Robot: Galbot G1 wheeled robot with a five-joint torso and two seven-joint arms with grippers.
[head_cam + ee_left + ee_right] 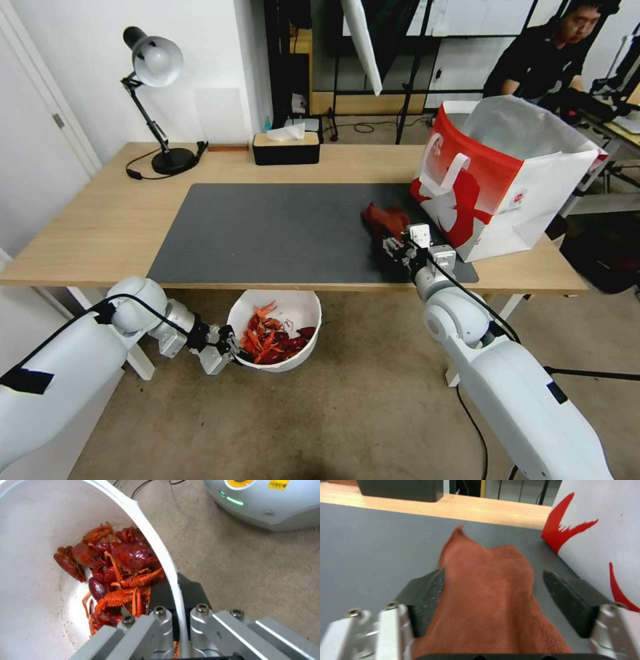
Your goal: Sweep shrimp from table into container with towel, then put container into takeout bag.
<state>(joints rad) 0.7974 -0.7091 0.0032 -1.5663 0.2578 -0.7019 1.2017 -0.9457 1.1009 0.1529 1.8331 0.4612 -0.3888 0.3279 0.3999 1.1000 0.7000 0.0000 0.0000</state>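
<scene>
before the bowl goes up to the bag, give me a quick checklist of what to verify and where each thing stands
1. Left gripper clamped on the rim of the round white plastic container: ok, one finger inside the wall and one outside.
2. Red-orange shrimp all in the container: ok, dark grey mat shows none.
3. Container level: cannot tell; it hangs below the light wooden table edge.
4. Red-and-white takeout bag upright, mouth open: ok.
5. Right gripper free of the rust-red terry towel: not ok, open jaws straddle it on the mat.
6. Way to the bag: not ok, right arm and towel lie before it.
</scene>
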